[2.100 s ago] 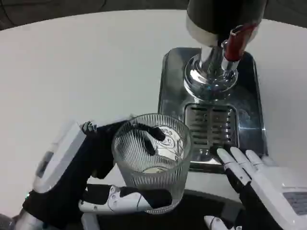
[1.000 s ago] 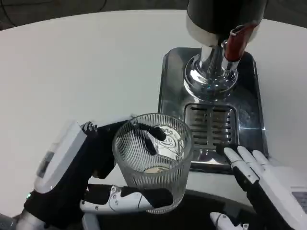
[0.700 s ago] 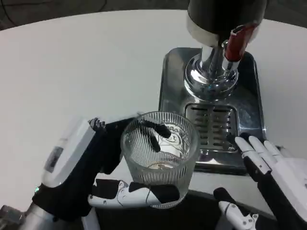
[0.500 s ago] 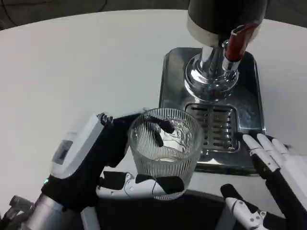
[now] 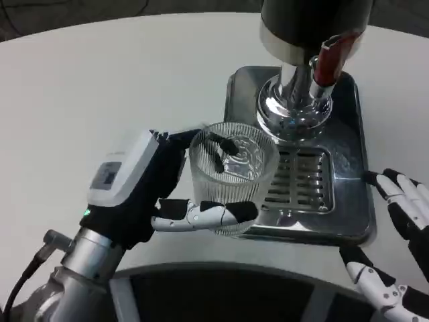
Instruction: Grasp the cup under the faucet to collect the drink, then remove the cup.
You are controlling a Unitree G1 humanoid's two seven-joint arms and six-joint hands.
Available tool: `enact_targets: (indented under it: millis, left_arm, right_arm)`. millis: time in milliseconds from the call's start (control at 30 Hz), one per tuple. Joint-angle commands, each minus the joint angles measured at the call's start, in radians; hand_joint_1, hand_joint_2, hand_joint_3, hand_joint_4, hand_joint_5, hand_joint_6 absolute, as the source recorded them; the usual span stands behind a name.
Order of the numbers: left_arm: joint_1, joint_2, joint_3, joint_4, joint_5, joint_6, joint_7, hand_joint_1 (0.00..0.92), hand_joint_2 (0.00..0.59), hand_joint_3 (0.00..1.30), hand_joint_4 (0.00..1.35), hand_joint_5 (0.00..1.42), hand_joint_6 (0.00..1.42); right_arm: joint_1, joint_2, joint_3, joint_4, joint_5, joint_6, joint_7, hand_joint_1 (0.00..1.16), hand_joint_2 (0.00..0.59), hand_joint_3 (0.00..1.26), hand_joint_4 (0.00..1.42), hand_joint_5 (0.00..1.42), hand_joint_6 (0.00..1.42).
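The cup [image 5: 232, 176] is a clear glass tumbler with fine vertical ribs running down its wall, a smooth round rim and a thick, pale base; it is held upright and the black fingertips behind it show through the glass. It is held in the air at the front left edge of the steel drip tray [image 5: 348, 221], overlapping the tray's left side and just beside the slotted grate [image 5: 299, 180], in front of and to the left of the chrome faucet column [image 5: 293, 100] with its red tap handle [image 5: 333, 59]. The left hand [image 5: 151, 191] holds the cup: its thumb lies across the near wall low down, and its other fingers curl around the far side. The right hand [image 5: 401, 231] holds nothing; its fingers are spread apart, hovering off the tray's front right corner, with the thumb lower down near the picture's bottom edge. The tray and faucet stand on the white table [image 5: 100, 80]. Compared with two seconds ago, the cup is much farther forward and to the right: then it was held clear of the tray, near the table's front edge, and now it reaches the tray's left rim. The left arm has stretched out with it, so that more of the silver forearm shows. The right hand, whose fingertips then lay at the tray's front edge, has drawn back to the right.
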Motion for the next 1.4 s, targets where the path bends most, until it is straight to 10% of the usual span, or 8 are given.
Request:
enact_targets:
  millis: [33,1400]
  left_arm:
    - [-0.086,0.005,-0.034,0.096,0.026,0.001,0.056,0.474,0.094,1.05,1.21,1.42,1.42]
    - [-0.484,-0.018,-0.314,0.611,0.171,0.091,0.329,0.474,0.093,1.04,1.19,1.42,1.42]
  right_arm:
    - [0.005,-0.008,-0.035,-0.019,0.042,0.007,-0.005,0.21,0.42,0.07,0.0,0.0,0.0]
    - [0.123,-0.006,-0.253,-0.02,0.282,-0.112,-0.006,0.21,0.42,0.07,0.0,0.0,0.0]
